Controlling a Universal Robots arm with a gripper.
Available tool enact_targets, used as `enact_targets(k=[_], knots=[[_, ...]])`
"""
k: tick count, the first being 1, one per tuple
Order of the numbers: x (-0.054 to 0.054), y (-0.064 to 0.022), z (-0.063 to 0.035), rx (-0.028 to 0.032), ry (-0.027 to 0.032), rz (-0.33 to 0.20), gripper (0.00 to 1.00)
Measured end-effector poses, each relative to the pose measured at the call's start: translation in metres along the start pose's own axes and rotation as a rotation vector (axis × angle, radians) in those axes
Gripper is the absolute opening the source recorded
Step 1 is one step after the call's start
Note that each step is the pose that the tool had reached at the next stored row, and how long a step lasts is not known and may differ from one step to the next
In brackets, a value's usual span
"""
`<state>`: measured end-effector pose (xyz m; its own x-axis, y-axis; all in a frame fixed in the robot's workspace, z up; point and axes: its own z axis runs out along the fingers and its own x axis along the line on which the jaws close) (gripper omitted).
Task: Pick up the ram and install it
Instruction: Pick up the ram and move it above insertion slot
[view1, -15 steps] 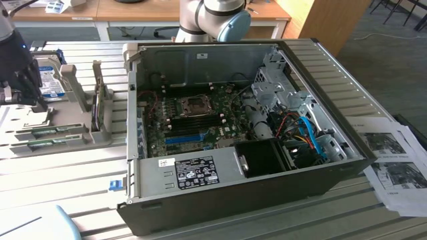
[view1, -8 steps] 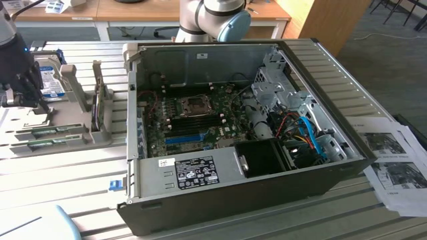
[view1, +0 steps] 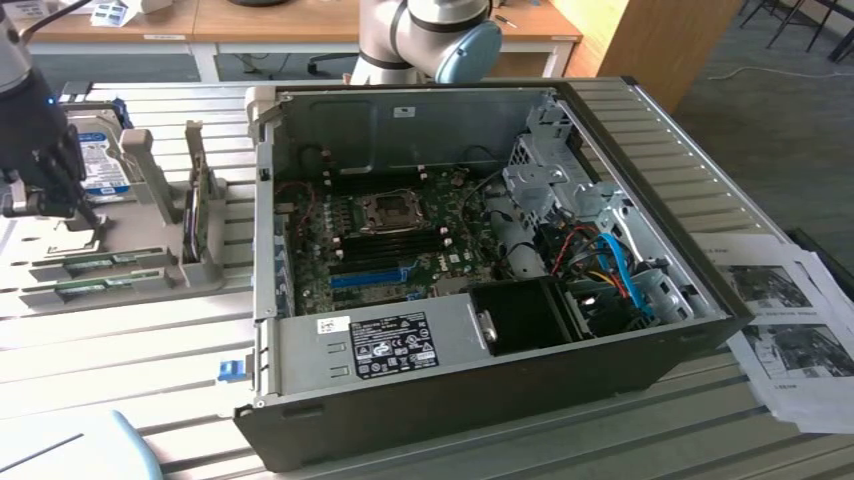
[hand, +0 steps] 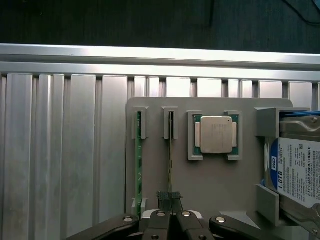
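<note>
An open black computer case lies on a slatted metal table, its motherboard exposed, with a bright blue slot near the lower edge. Printed sheets lie just beside the case at the exterior view's right. A grey holder carries a square processor chip and what looks like a hard drive with a blue-and-white label.

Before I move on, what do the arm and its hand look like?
The silver-grey tubular metal arm has a round light-blue joint cap. The black metal hand has two jointed fingers fastened with round silver screws, each ending in a small dark ribbed pad.
</note>
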<state>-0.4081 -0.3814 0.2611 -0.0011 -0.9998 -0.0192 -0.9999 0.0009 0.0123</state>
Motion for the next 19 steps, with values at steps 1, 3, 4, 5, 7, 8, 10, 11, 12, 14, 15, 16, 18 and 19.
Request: enact_targets(k=[1, 3, 4, 5, 7, 8, 10, 11, 12, 14, 15, 16, 18, 19], knots=[[0.001, 0.0, 0.0, 0.0, 0.0, 0.0, 0.09], [0.004, -0.0001, -0.0001, -0.0001, 0.0, 0.0, 0.09], [0.005, -0.0001, -0.0001, 0.0, 0.0, 0.0, 0.09], [0.007, -0.0002, -0.0002, -0.0001, 0.0, 0.0, 0.09], [0.009, -0.0003, -0.0002, -0.0001, 0.0001, 0.0, 0.09], [0.01, -0.0004, -0.0002, 0.0, 0.0, 0.0, 0.09], [0.013, -0.0006, -0.0003, 0.0, 0.0, 0.0, 0.09], [0.014, -0.0006, -0.0003, -0.0001, 0.0, 0.0, 0.09], [0.015, -0.0007, -0.0003, 0.0, 0.0, 0.0, 0.09], [0.018, -0.0008, -0.0004, -0.0001, 0.0, 0.0, 0.09], [0.019, -0.0009, -0.0004, 0.0, 0.0, 0.0, 0.09], [0.02, -0.0009, -0.0004, 0.0001, -0.0001, 0.0, 0.09], [0.022, -0.001, -0.0005, 0.0, 0.0, 0.0, 0.09], [0.023, -0.001, -0.0005, -0.0001, 0.0, 0.0, 0.09]])
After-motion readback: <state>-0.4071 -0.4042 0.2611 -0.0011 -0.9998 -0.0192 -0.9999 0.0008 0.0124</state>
